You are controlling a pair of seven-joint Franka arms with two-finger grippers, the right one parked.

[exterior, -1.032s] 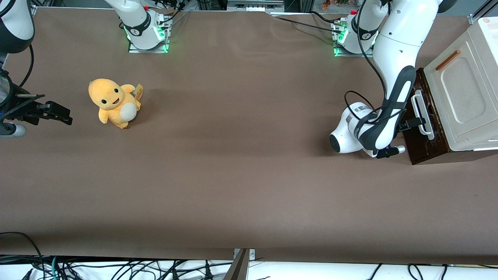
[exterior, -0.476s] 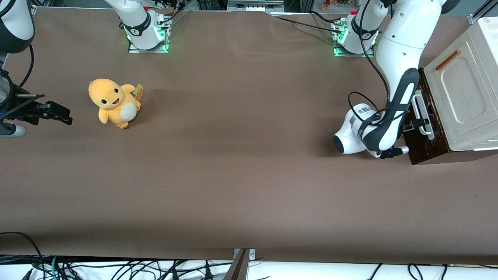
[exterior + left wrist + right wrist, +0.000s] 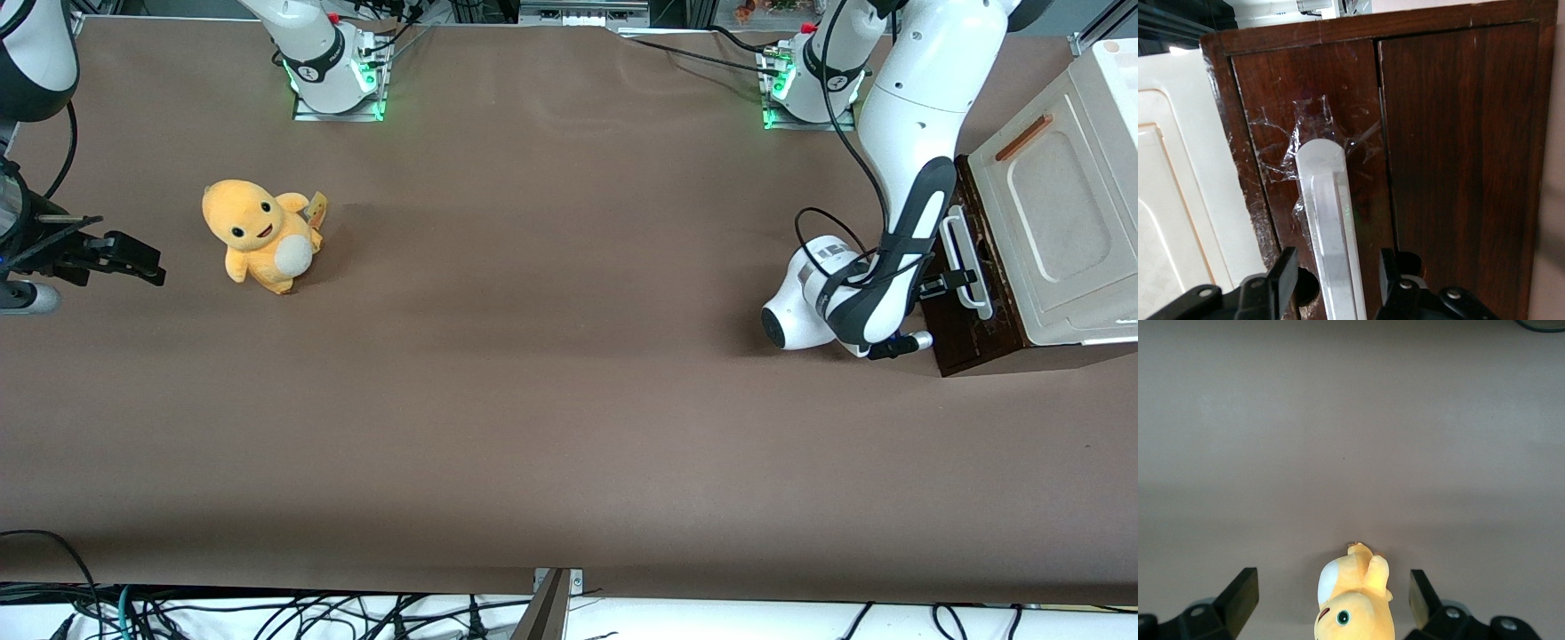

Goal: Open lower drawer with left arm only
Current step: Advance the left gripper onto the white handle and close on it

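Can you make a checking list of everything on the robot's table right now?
Surface: brown table covering, flat.
Job's things: lower drawer with dark brown wooden front and white loop handle, looks shut; cream-beige panel with orange-brown bar handle above it.
Clutter: yellow-orange plush toy, toward the parked arm's end.
Grippers: the left arm's small black hand is open, its fingers either side of the white handle.
Cables: black cable along the glossy white left arm; loose cables at the table's near edge.
Surroundings: green-lit arm bases.

lower drawer [image 3: 969,293] | dark brown front, white loop handle [image 3: 1328,227] | shut
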